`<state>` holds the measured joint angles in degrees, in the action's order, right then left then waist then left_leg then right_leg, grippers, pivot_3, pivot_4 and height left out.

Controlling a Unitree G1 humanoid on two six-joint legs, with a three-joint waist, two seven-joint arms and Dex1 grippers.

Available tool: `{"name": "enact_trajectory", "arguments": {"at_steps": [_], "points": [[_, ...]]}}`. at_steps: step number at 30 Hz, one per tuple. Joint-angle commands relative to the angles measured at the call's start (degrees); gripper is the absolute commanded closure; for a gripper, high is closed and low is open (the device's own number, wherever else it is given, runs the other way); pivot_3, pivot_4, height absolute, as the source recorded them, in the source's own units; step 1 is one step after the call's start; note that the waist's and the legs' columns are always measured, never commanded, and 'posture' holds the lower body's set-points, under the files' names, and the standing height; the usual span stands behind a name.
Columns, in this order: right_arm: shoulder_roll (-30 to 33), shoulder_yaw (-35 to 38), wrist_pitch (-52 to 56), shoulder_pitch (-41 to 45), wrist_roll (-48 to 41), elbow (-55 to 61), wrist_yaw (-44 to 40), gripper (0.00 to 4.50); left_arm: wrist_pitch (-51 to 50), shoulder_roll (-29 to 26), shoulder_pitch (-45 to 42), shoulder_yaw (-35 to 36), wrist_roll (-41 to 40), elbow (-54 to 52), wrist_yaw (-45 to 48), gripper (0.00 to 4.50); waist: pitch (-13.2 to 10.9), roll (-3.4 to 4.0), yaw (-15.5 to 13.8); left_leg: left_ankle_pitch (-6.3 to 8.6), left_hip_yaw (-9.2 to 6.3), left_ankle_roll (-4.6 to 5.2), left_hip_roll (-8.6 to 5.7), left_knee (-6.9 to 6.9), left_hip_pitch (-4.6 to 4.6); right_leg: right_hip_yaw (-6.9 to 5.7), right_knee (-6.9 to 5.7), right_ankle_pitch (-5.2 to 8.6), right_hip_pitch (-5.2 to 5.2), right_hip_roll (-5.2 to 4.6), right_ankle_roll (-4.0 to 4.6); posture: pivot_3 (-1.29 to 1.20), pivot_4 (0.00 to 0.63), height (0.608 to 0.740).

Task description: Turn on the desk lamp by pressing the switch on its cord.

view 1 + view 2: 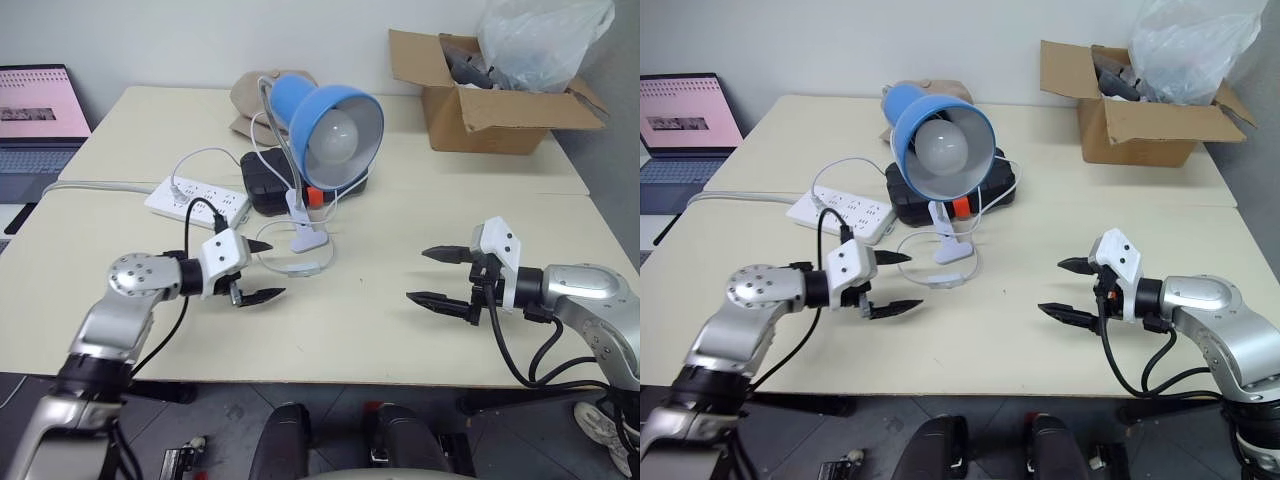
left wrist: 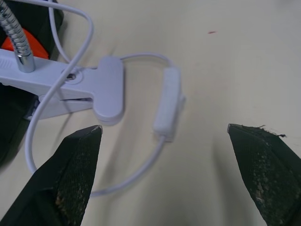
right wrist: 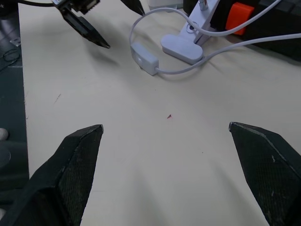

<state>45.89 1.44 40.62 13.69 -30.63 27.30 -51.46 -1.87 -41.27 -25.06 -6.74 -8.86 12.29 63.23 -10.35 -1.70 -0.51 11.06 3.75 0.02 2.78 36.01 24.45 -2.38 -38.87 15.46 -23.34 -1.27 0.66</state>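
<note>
Switch (image 2: 168,100) lies flat on the table (image 1: 380,330), at 5 o'clock of the lamp (image 1: 335,125) clip, on a loop of cord (image 2: 134,176). Left gripper (image 1: 262,270) is just beside it at its 9 o'clock, jaws wide and empty, lined up to straddle and press it. Right gripper (image 1: 440,277) hangs well apart at 3 o'clock, also wide and empty, likely kept clear.

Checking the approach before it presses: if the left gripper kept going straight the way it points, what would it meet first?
Most likely the switch on the cord: it lies on the table between the left gripper's open fingers, just ahead. Depth is uncertain.
</note>
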Motion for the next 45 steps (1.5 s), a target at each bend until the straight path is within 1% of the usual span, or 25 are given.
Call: {"name": "enact_trajectory", "arguments": {"at_steps": [1, 9, 11, 12, 13, 14, 16, 22, 27, 29, 33, 37, 40, 45], "points": [[0.7, 0.9, 0.4, -0.4, -0.5, 3.4, 1.0, 0.0, 4.1, 2.0, -3.8, -2.1, 2.0, 6.4, 1.9, 0.06, 0.0, 0.0, 0.1, 0.0, 0.0, 0.0, 0.0, 0.0, 0.01, 0.0, 0.0, 0.01, 0.0, 0.0, -0.03, 0.0, 0.15, 0.74], [0.8, 1.8, 2.0, -1.5, -1.2, 5.9, 2.6, 0.0, 8.0, 5.1, -8.5, -3.7, 4.0, 16.2, 4.5, 0.06, 0.0, -0.01, 0.2, 0.0, -0.07, 0.0, 0.03, 0.04, 0.02, -0.05, -0.05, 0.01, -0.01, 0.06, -0.04, 0.0, 0.15, 0.74], [0.8, 2.0, 2.2, -1.8, -1.3, 6.3, 2.8, 0.0, 8.7, 5.3, -9.1, -3.7, 4.2, 17.8, 4.8, 0.42, 0.0, -0.01, 0.2, 0.0, -0.07, 0.0, 0.02, 0.05, 0.02, -0.04, -0.05, 0.0, 0.0, 0.06, -0.06, 0.0, 0.15, 0.74], [0.8, 2.0, 2.3, -2.0, -1.3, 6.5, 2.9, 0.0, 9.0, 5.4, -9.3, -3.7, 4.3, 18.4, 5.0, 0.46, 0.0, -0.01, 0.2, 0.0, -0.07, 0.01, 0.01, 0.06, 0.02, -0.04, -0.05, -0.01, 0.0, 0.06, -0.07, 0.0, 0.15, 0.74], [0.8, 2.1, 2.3, -2.1, -1.4, 6.6, 3.0, 0.0, 9.3, 5.5, -9.4, -3.7, 4.4, 18.8, 5.2, 0.74, 0.0, -0.01, 0.2, 0.0, -0.07, 0.01, 0.01, 0.07, 0.02, -0.03, -0.05, -0.01, 0.01, 0.05, -0.08, 0.0, 0.15, 0.74], [0.9, 2.1, 2.3, -2.2, -1.4, 6.6, 3.1, 0.0, 9.5, 5.6, -9.5, -3.7, 4.4, 19.2, 5.4, 0.88, 0.0, -0.01, 0.2, 0.0, -0.07, 0.01, 0.01, 0.07, 0.02, -0.03, -0.05, -0.02, 0.01, 0.05, -0.09, 0.0, 0.15, 0.74], [1.0, 2.1, 2.2, -2.4, -1.3, 6.7, 3.1, 0.0, 9.9, 5.6, -9.7, -3.8, 4.5, 19.8, 5.8, 1.38, 0.0, -0.02, 0.2, 0.0, -0.07, 0.01, 0.01, 0.07, 0.01, -0.03, -0.06, -0.02, 0.01, 0.05, -0.09, 0.0, 0.15, 0.74], [1.3, 2.2, 1.9, -2.3, -1.2, 6.5, 2.9, 0.0, 11.2, 5.7, -9.9, -3.9, 5.2, 20.7, 6.9, 2.54, 0.0, -0.02, 0.3, -0.01, -0.12, 0.01, 0.01, 0.09, 0.01, -0.06, -0.09, -0.03, 0.02, 0.06, -0.09, 0.0, 0.15, 0.74], [1.3, 1.7, 1.4, -2.3, -0.8, 6.1, 2.8, 0.0, 11.9, 5.9, -9.7, -3.7, 5.0, 20.7, 7.4, 3.7, 0.0, -0.02, 0.4, -0.01, -0.12, 0.01, 0.01, 0.09, 0.01, -0.06, -0.09, -0.03, 0.02, 0.06, -0.1, 0.0, 0.15, 0.74], [1.2, 1.2, 1.2, -2.2, -0.5, 6.0, 2.8, 0.0, 12.4, 6.0, -9.5, -3.6, 4.9, 20.7, 7.8, 4.09, 0.0, -0.02, 0.4, -0.01, -0.12, 0.01, 0.01, 0.09, 0.01, -0.06, -0.09, -0.03, 0.02, 0.06, -0.1, 0.0, 0.15, 0.74], [1.5, 0.7, 0.8, -1.8, 0.1, 5.5, 2.4, 0.0, 12.6, 6.1, -9.2, -3.5, 3.9, 18.9, 8.9, 4.11, 0.0, -0.02, 0.4, -0.01, -0.11, 0.01, 0.01, 0.09, 0.01, -0.05, -0.08, -0.03, 0.02, 0.06, -0.1, 0.0, 0.15, 0.74], [1.6, 0.9, 0.6, -1.3, 0.0, 5.3, 2.0, 0.0, 10.6, 5.7, -8.8, -3.0, 2.5, 14.9, 10.1, 4.11, 0.0, -0.02, 0.4, -0.01, -0.11, 0.01, 0.0, 0.09, 0.02, -0.05, -0.07, -0.03, 0.02, 0.06, -0.1, 0.0, 0.15, 0.74], [1.0, 0.5, 1.3, 0.3, -1.0, 5.4, 2.0, 0.0, 7.4, 4.4, -7.0, -2.5, 0.6, 8.0, 11.4, 4.11, 0.0, -0.02, 0.5, -0.01, -0.11, 0.01, 0.01, 0.09, 0.03, -0.05, -0.07, -0.03, 0.02, 0.05, -0.1, 0.0, 0.15, 0.74], [-1.9, -2.8, 5.1, 6.3, -2.6, 4.9, 3.5, 0.0, 1.9, 2.9, -4.1, -2.1, -1.8, -2.7, 11.5, 4.11, 0.0, -0.02, 0.7, -0.01, -0.15, 0.01, 0.03, 0.09, 0.01, -0.06, -0.11, -0.03, 0.01, 0.07, -0.09, 0.0, 0.15, 0.74]]}}
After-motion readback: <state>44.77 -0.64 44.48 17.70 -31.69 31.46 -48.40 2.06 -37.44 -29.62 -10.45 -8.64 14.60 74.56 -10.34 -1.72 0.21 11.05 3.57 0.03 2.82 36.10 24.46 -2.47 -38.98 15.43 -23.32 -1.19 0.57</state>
